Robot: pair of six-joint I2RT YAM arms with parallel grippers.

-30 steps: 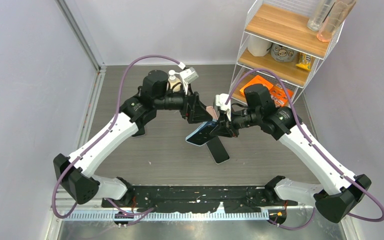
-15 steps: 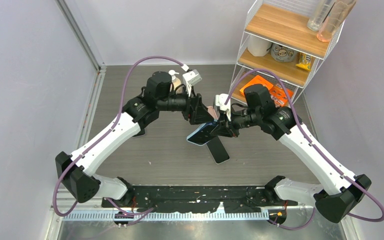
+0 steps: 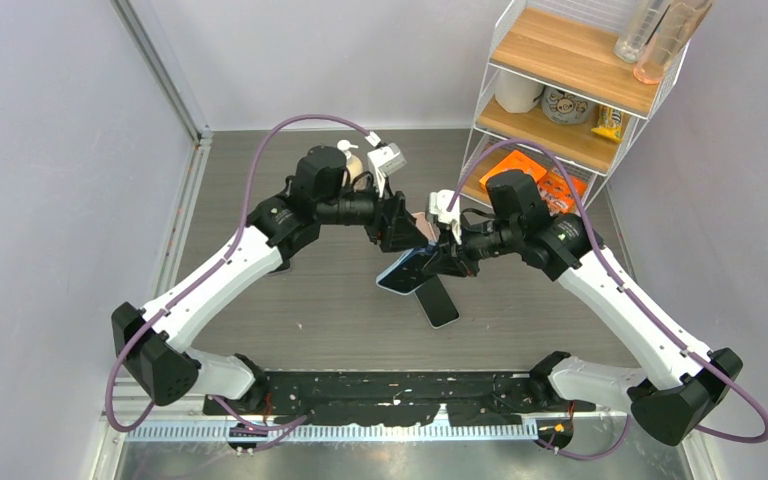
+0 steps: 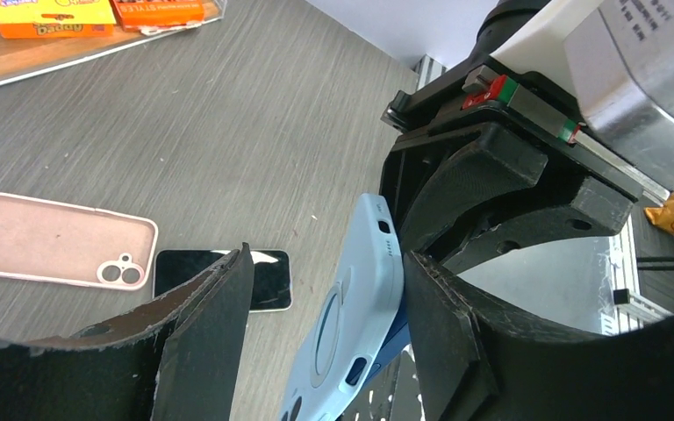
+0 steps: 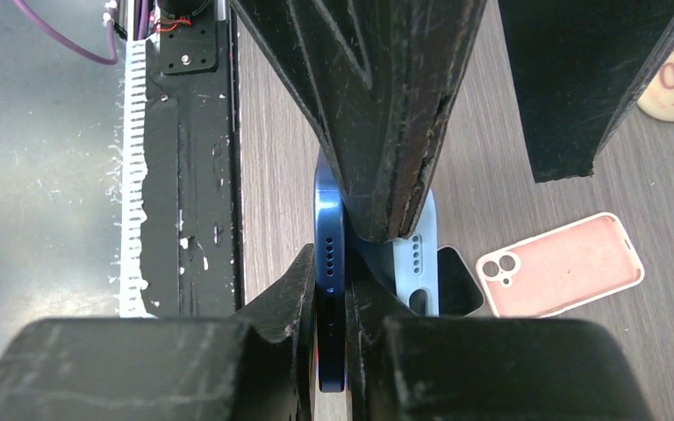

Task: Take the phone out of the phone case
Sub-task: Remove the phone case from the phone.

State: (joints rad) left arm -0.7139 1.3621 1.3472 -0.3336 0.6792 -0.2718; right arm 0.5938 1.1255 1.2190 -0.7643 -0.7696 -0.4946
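The dark blue phone (image 5: 329, 263) is half out of its light blue case (image 4: 351, 316), and both are held above the table (image 3: 403, 272). My right gripper (image 5: 332, 324) is shut on the phone's bare edge. My left gripper (image 4: 325, 324) is open and straddles the case. One of its fingers (image 5: 386, 132) is wedged between phone and case, and the case rests against it. The other finger (image 4: 202, 342) stands clear of the case. In the top view the left gripper (image 3: 407, 233) and right gripper (image 3: 442, 260) meet at mid-table.
A second phone (image 3: 438, 300) lies screen up on the table below the grippers. An empty pink case (image 4: 57, 241) lies beside it. A wire shelf rack (image 3: 570, 90) with orange boxes stands at the back right. A small bottle (image 3: 348, 158) stands behind the left arm.
The left arm has edged slightly right toward the right gripper. The phone and case have shifted a little with it. Both grips look the same.
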